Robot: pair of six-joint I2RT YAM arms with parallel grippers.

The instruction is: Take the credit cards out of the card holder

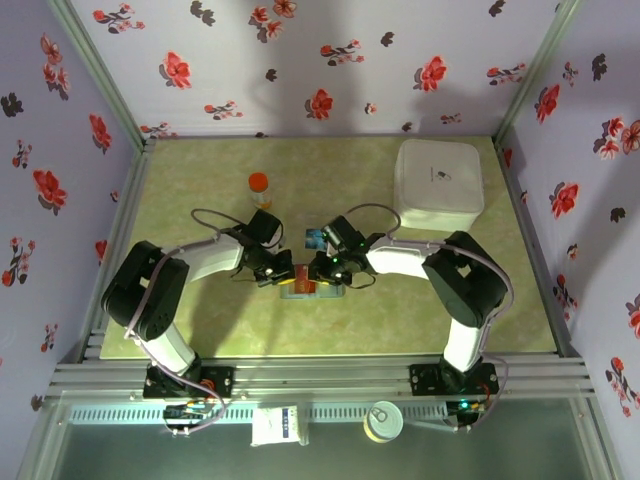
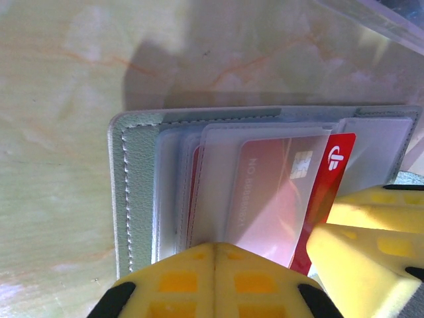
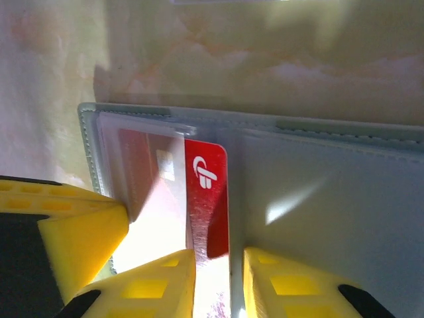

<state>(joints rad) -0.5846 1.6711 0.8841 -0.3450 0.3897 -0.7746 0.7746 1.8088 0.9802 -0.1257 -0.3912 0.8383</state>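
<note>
Green tabletop under open card holder — left gripper clenched, pinning pockets; red card lying crosswise between right gripper's narrowed jaws, grip unclear

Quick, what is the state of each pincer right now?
Left pincer: closed, pressing at the card holder edge; whether it grips it cannot be told.
Right pincer: closing on the red credit card.
</note>
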